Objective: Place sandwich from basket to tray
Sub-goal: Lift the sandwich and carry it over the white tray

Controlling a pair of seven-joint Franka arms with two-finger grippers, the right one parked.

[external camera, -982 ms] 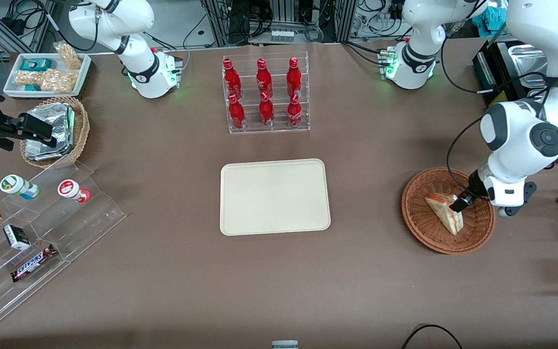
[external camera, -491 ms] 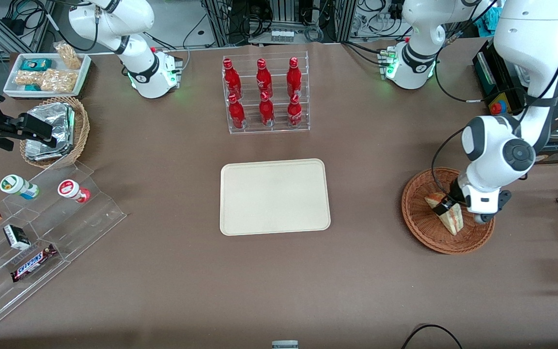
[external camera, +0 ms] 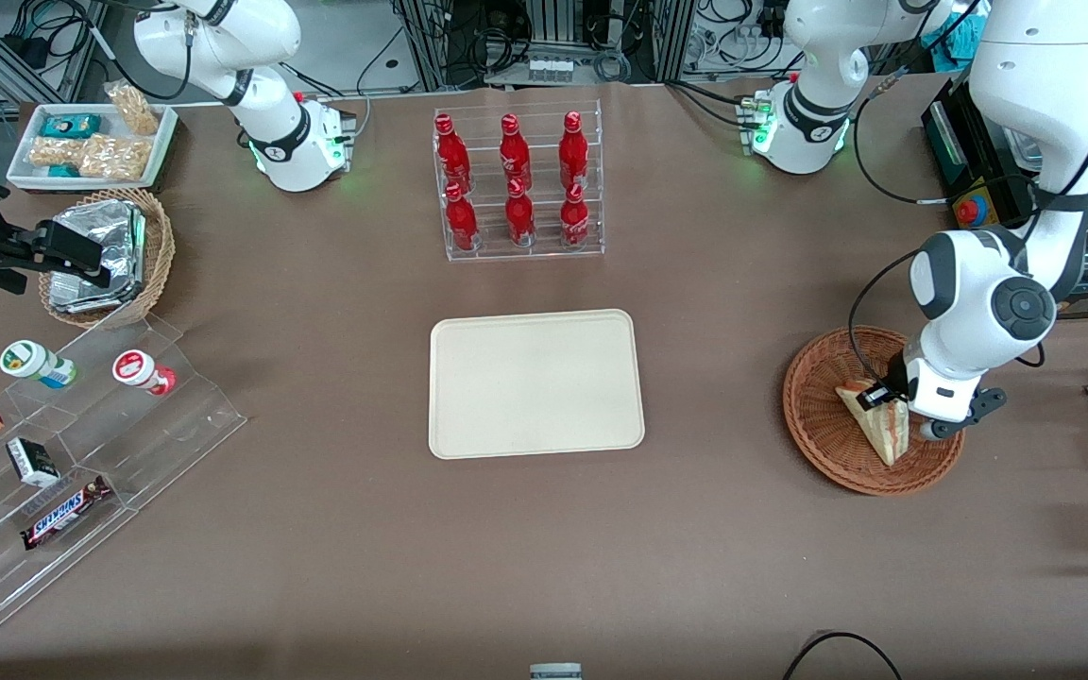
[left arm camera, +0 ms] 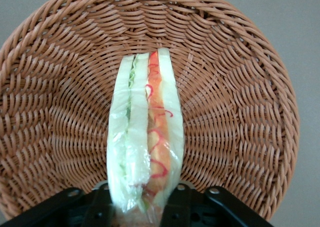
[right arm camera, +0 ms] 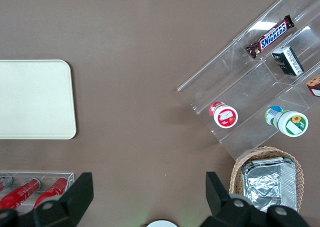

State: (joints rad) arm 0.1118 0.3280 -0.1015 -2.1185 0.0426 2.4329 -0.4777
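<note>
Step in hand, by judgement: securing the wedge before lifting out. Black two-finger gripper [external camera: 876,397] of the white left arm down inside the round reddish-brown woven wicker basket [external camera: 823,444], at the wide end of the small clear-wrapped triangular sandwich of pale bread with red and green filling [external camera: 879,425]. In the left wrist view, fingers [left arm camera: 102,207] either side of the sandwich [left arm camera: 145,147], pressed against the wrap, so judged clamped on it. Sandwich standing on edge, layers upright, resting in the basket [left arm camera: 240,87], not yet lifted.

To do well: keep squeeze light, since soft bread and slick film probably deform or slip; lift straight up to clear the low wicker rim before travelling; keep the wedge upright so the filling stays put. Then carry across to the large flat cream-beige rectangular tray with rounded corners [external camera: 536,382], well apart from the basket, toward the parked arm's end. Tray bare, so any spot near its middle should do; lower until touching before releasing.

Surface: wide brown matte tabletop [external camera: 714,529], flat, nothing lying between basket and tray.

Room, largest to smallest: clear acrylic stepped shelf [external camera: 81,472] with snack bars and small tubs, clear rack of red bottles [external camera: 518,184] farther from the camera than the tray, tan deeper wicker basket of foil packets [external camera: 110,255], white snack tray [external camera: 91,142]. Cables and equipment along the table's edge.
</note>
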